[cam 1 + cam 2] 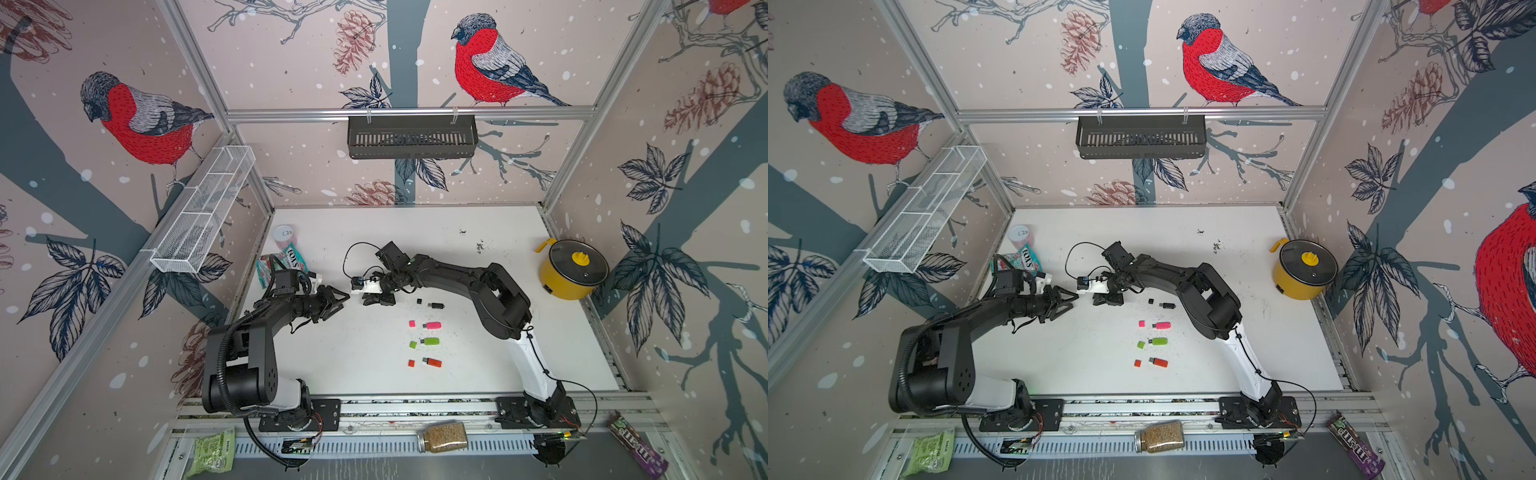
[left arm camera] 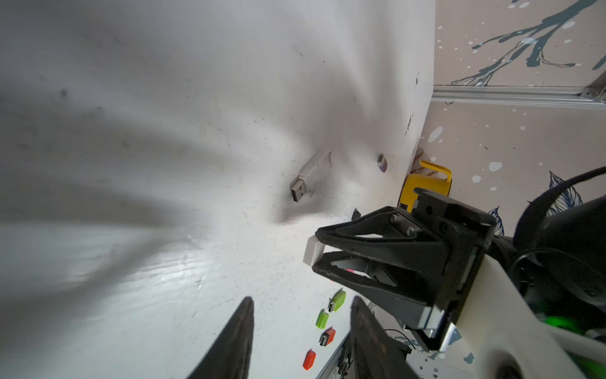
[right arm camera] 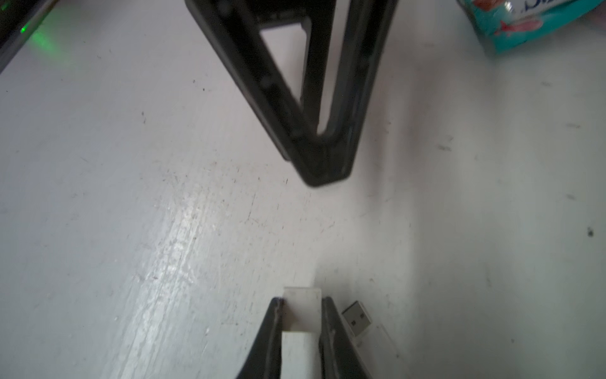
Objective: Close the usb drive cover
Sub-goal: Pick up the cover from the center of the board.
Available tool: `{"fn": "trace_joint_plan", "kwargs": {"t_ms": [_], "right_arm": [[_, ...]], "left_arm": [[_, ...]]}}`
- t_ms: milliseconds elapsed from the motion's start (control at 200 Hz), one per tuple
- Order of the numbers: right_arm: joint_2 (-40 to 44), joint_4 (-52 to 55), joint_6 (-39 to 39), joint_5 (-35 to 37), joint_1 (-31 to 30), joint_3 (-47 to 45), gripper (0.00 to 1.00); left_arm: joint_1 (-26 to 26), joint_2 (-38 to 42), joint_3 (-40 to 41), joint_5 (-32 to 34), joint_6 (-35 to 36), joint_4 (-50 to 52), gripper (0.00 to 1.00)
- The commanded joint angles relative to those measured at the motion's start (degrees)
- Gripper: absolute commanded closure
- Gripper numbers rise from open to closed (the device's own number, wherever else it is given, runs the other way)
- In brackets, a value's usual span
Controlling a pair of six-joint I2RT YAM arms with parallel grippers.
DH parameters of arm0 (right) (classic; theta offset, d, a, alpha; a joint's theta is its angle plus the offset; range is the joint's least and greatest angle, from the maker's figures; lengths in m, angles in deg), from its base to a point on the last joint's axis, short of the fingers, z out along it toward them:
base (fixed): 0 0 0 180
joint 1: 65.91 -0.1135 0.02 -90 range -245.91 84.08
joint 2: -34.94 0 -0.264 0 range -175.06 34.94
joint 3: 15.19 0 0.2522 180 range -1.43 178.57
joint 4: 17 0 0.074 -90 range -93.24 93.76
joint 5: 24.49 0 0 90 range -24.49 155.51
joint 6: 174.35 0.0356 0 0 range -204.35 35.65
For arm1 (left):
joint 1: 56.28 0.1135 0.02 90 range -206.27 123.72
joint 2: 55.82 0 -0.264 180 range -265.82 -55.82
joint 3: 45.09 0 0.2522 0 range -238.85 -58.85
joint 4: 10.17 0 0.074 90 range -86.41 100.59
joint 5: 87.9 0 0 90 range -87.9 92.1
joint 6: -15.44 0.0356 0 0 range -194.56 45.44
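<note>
The desk [image 1: 415,249] was the largest thing under me, white and scuffed, so the white parts were hard to pick out against it. My left end effector [image 2: 301,300] stood partly open with nothing between its jaws, its tips aimed at the right one and near it. My right end effector [image 3: 301,303] was closed down on the white cover [image 3: 301,347]. It pinched the cover across its two flat sides, with the cover's end poking out just past the fingertips.

The white usb drive [image 2: 311,174] lay flat on the desk just beside the right end effector's tip. It was apart from the cover, and its bare metal plug pointed roughly toward the left end effector.

I judged both pieces to be light, stiff, hard plastic with smooth faces. The grip on the cover needed firmness rather than force, and a skewed push could twist it in the jaws. The drive would likely skate across the desk if nudged from one end. I reckoned the place to take it was across the long sides of its body, well behind the plug, leaving the metal free to enter. The cover's protruding end looked hollow to me, but the wrist view was too soft to be sure its mouth faced outward.
</note>
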Motion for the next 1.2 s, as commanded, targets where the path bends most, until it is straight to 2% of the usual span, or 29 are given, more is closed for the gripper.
{"fn": "trace_joint_plan", "kwargs": {"t_ms": [0, 465, 850, 1196], "right_arm": [[1.3, -5.6, 2.5, -3.0, 0.3, -1.6, 0.85], [3.3, -14.8, 7.8, -7.8, 0.6, -6.5, 0.85], [3.1, -15.9, 9.1, -9.9, 0.5, -6.4, 0.85], [2.7, -17.0, 9.7, -11.1, 0.1, -6.1, 0.85]], "left_arm": [[-0.2, 1.0, 1.1, -2.9, -2.0, -5.4, 0.53], [-0.4, 0.1, 3.2, -5.6, -4.6, -11.4, 0.6], [-1.1, -1.1, 4.1, -8.1, -6.4, -13.9, 0.62], [-1.5, -1.2, 4.2, -9.5, -8.7, -16.1, 0.69]]}}
